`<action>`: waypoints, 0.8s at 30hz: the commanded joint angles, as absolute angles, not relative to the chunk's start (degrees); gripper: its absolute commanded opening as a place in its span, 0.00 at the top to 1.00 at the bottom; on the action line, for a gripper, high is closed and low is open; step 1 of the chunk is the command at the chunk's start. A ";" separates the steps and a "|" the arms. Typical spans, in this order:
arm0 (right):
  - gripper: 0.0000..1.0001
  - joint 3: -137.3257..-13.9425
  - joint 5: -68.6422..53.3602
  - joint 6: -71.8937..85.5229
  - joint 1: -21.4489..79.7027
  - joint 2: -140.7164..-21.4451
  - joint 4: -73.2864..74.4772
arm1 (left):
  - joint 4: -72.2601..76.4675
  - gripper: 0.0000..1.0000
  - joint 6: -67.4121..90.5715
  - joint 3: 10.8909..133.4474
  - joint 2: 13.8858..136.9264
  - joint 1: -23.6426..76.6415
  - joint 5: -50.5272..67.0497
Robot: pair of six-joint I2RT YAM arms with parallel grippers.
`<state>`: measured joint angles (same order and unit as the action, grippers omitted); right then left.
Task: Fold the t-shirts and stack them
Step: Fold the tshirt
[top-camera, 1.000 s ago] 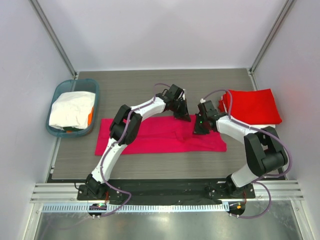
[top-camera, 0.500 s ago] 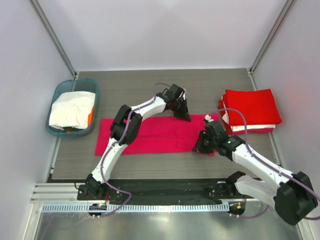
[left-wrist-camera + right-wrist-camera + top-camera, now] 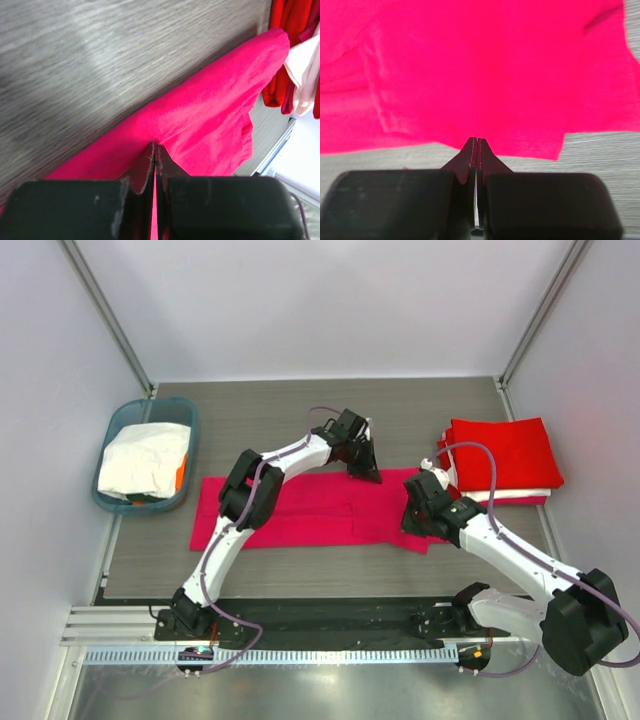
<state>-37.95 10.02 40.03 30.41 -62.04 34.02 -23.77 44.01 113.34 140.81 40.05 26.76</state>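
Here,
- The right gripper (image 3: 413, 527) sits nearest, low over the table (image 3: 300, 430) toward its near right side. Its jaws are clenched tight, with no gap between them.
- In the right wrist view the fingertips meet the near hem of the pink shirt (image 3: 300, 515), beside a small step in that hem. I cannot tell whether any cloth is caught between them.
- The pink shirt lies flat in a long band across the middle of the table, running left to right. Its left end is near the basket (image 3: 140, 506) and its right end is under the right gripper. The right end looks rumpled and slightly drawn in.
- The left gripper (image 3: 364, 473) is at the far edge of the pink shirt, right of centre. Its jaws are pinched on that edge, and in the left wrist view the cloth rises into a small peak at the fingertips, with pink showing in the slit between the fingers.
- The red stack (image 3: 505, 452) rests by the right edge of the table, just beyond the pink shirt's right end and apart from it. It is folded square, with a white layer (image 3: 510, 495) showing along its near side.
- The basket stands at the left edge, toward the far left corner. A crumpled white shirt (image 3: 145, 458) fills it.
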 commanded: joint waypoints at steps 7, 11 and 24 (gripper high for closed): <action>0.99 -38.85 17.32 44.29 30.59 -64.42 31.03 | -10.73 0.96 42.98 100.75 124.65 38.41 31.90; 0.99 -39.81 16.61 44.65 30.59 -66.70 29.62 | -11.07 0.92 42.19 93.80 113.84 37.09 30.59; 0.99 -44.03 20.65 46.75 30.59 -74.61 29.36 | -36.39 1.00 35.77 64.54 89.04 17.79 1.60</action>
